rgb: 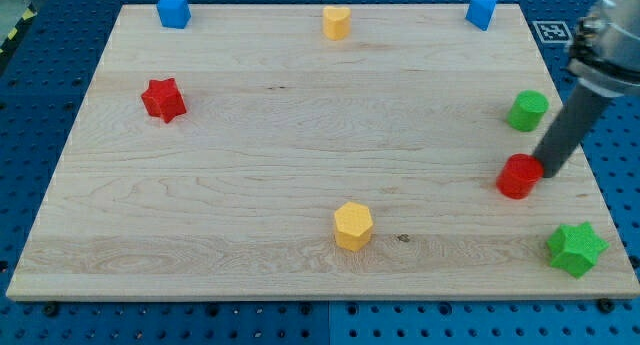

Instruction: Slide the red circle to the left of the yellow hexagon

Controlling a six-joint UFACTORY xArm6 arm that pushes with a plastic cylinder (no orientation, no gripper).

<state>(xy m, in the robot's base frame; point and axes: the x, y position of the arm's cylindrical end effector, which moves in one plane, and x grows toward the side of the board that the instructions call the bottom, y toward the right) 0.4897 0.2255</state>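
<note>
Over on the right side of the board, about midway between far and near edges, sits the red circle (517, 176), and my tip (547, 173) is pressed right up against its right flank, so the contact looks set for a leftward push. No jaws on this rig to report, just the bare rod, holding nothing. The yellow hexagon (352, 225) waits well apart, left of the circle and nearer the front edge, and that's the catch: a straight shove left would pass on its far side, while an angled one risks driving the circle into it and knocking it off its spot. A round block can also slip off the rod if contact goes off-centre. The green cylinder (527, 111) sits just beyond the circle on the far side, and the green star (575, 249) nearer the front right corner, both close enough for the rod to clip. Writing? None readable; only a black-and-white marker tag (549, 31) off the board's far right corner.
</note>
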